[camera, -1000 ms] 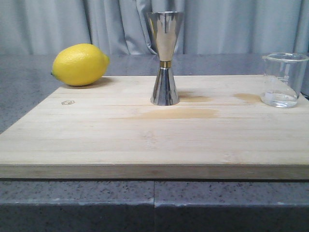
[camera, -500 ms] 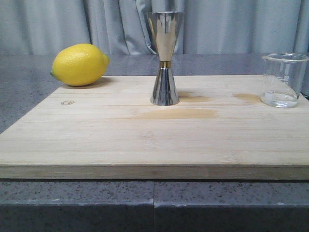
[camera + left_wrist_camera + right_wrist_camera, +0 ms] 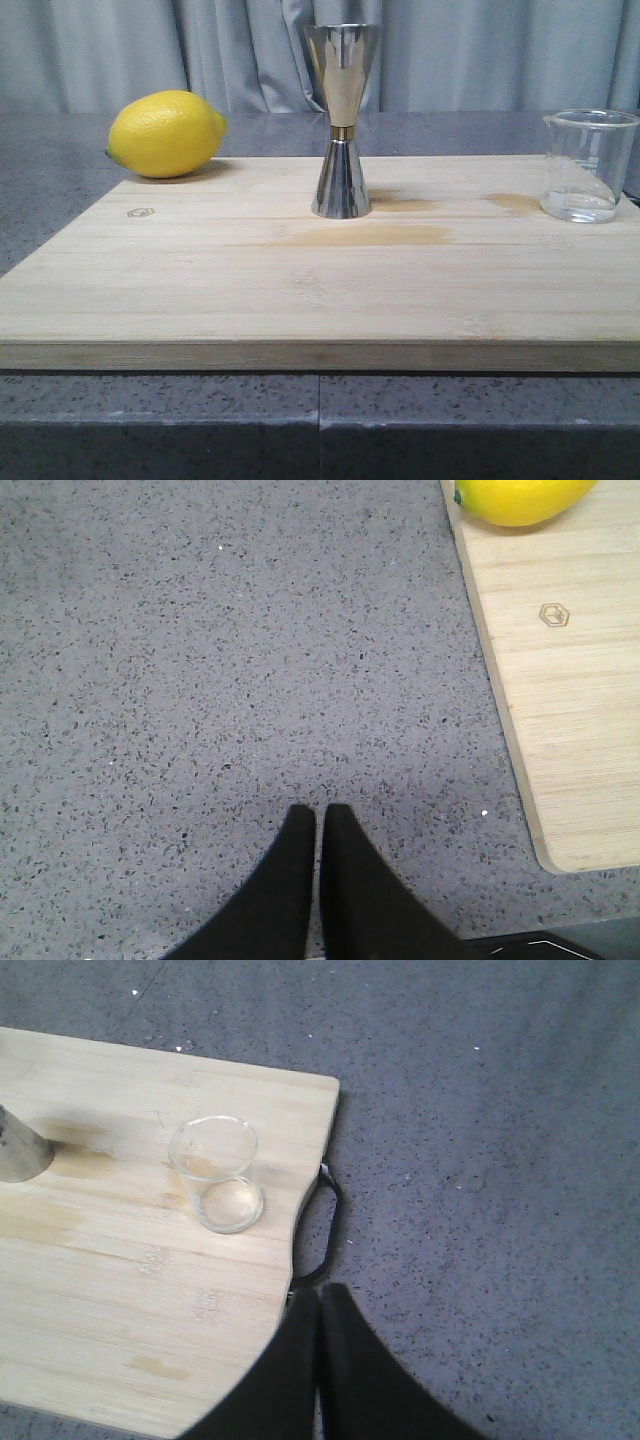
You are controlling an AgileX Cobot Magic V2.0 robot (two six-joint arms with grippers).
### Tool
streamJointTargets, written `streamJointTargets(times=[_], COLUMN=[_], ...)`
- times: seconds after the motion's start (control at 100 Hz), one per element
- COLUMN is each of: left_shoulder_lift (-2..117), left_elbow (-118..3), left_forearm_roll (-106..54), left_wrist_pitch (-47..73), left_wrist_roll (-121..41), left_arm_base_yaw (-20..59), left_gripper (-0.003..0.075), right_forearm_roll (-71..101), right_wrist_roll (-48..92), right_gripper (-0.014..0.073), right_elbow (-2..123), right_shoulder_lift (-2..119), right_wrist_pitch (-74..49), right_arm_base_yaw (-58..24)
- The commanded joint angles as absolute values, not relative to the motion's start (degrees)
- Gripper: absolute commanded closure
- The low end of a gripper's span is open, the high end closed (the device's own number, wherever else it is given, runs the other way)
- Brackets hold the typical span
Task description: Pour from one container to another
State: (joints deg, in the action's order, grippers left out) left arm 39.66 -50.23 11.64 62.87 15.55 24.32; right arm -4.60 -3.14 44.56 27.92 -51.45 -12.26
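- grey speckled counter (image 3: 60, 200) under everything, grey curtain (image 3: 480, 55) at the back
- wooden cutting board (image 3: 320, 290) lies flat on the counter, a few darker damp-looking patches on it, small hexagon logo (image 3: 141, 212) near its left side, black loop handle (image 3: 325, 1228) at its right edge
- lemon (image 3: 165, 133) at the board's far left corner, resting on the board's edge
- steel jigger (image 3: 342, 120) stands upright near the middle of the board toward its far edge, gold band at the waist, well apart from the lemon
- glass beaker (image 3: 587, 165) upright at the board's far right, near the handle edge, well apart from the jigger, a little clear liquid in the bottom
- left gripper (image 3: 318, 815) over bare counter just off the board's left edge, fingers together, holding nothing
- right gripper (image 3: 319, 1295) over the board's right edge beside the handle, near the beaker but not touching, fingers together, holding nothing
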Motion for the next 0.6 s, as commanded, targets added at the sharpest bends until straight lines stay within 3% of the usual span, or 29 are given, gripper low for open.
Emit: streamJointTargets(times=[0.0, 0.34, 0.44, 0.59], left_shoulder_lift=[39.7, 38.5, 34.8, 25.7], left_elbow=[-51.6, -51.1, -48.4, -39.0], left_forearm_roll=[12.4, 10.6, 6.3, -0.8], left_wrist_pitch=[59.3, 59.0, 56.1, 42.3], left_wrist_roll=[16.0, 15.7, 12.8, 0.8], left_arm_base_yaw=[24.5, 23.8, 19.3, 8.5], left_gripper=[0.0739, 0.0739, 0.0739, 0.0739], right_forearm_roll=[-5.5, -5.5, -5.5, -5.5], right_wrist_roll=[-3.2, -3.2, -3.2, -3.2], right_gripper=[0.0665, 0.0665, 0.0665, 0.0665], right_elbow=[46.1, 46.1, 46.1, 46.1], right_shoulder_lift=[28.1, 28.1, 28.1, 28.1], right_wrist_pitch=[-47.4, -47.4, -47.4, -47.4], right_arm_base_yaw=[-11.9, -11.9, -11.9, -11.9])
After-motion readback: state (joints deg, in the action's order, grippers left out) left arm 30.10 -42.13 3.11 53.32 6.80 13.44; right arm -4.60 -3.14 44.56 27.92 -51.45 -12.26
